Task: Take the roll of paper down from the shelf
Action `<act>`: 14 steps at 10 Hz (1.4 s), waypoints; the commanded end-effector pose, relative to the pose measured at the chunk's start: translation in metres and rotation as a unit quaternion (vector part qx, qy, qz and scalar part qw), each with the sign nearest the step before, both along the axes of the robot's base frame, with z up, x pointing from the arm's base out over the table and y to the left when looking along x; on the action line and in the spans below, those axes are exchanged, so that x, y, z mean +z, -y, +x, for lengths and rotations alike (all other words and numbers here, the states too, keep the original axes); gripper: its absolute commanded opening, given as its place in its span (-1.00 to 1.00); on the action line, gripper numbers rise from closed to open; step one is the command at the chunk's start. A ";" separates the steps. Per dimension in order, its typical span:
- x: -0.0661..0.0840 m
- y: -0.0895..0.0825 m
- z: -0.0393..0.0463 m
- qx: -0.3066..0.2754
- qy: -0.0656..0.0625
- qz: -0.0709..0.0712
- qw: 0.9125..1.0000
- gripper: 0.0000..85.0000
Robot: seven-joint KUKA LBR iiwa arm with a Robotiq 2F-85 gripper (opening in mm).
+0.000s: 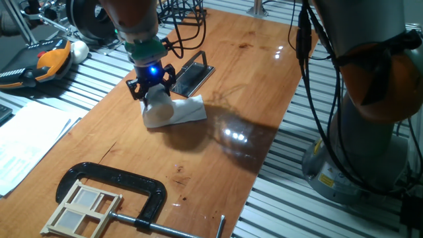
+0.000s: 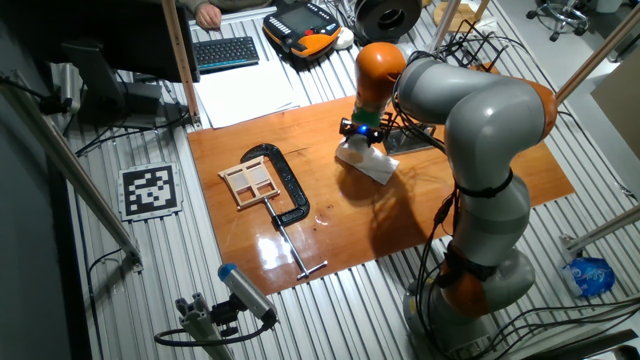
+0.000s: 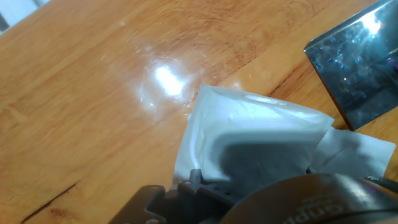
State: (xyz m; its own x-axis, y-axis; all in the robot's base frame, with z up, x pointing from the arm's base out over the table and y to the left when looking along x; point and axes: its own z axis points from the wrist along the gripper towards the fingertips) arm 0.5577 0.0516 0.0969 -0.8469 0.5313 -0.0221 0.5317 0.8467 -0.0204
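End effector [image 1: 153, 90] clamped on the roll [image 1: 158, 106], which rests on the table [image 1: 218, 152] near its far edge, just beside the shelf [image 1: 193, 74]. Roll judged light, soft, crushable; grip gently across its sides.

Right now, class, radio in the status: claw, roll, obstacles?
Claw down on roll of paper, grip unclear. Roll on table, off shelf. Nothing in the way.
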 end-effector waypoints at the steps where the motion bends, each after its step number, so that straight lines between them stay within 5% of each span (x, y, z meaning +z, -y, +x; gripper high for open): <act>1: 0.000 0.000 -0.0001 0.007 0.006 -0.004 1.000 0.60; 6: 0.003 0.000 0.0004 0.015 0.033 -0.024 0.999 0.60; 10: 0.006 0.000 -0.0018 0.014 0.032 -0.034 0.999 0.60; 11: 0.006 0.000 -0.0019 0.012 0.037 -0.037 0.999 1.00; 14: 0.006 0.000 -0.0017 0.019 0.040 -0.037 0.998 1.00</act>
